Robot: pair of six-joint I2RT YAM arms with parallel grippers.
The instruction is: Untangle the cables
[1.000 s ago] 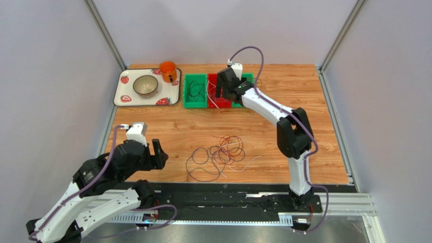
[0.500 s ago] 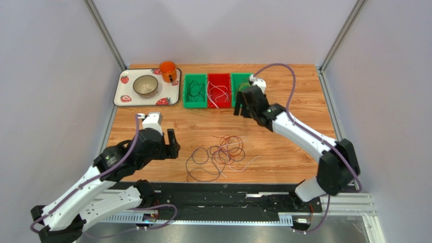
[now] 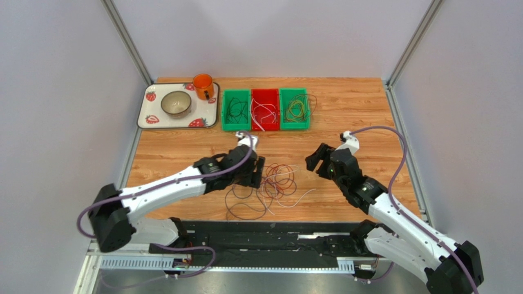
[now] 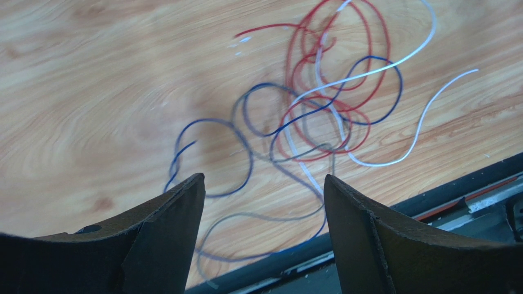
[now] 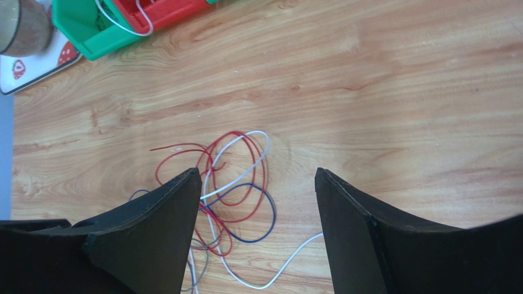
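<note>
Tangle of thin red, white and dark-blue cables (image 3: 273, 184) lies lower centre, not yet separated. Green and red plastic bins (image 3: 265, 128), upper centre, seemingly hold sorted wires. Flanking it, left gripper (image 3: 257, 172) and right gripper (image 3: 315, 160) gape empty.

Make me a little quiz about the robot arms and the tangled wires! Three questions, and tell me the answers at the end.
1. True or false: the left gripper is gripping one of the cables.
2. Pick one: what colour is the middle bin of the three in a row? A red, B green, C blue.
3. Fill the gap: the orange mug stands next to a ____ on the strawberry tray.

Key
1. False. Its jaws stand open by the pile and hold nothing.
2. A.
3. bowl.
</note>
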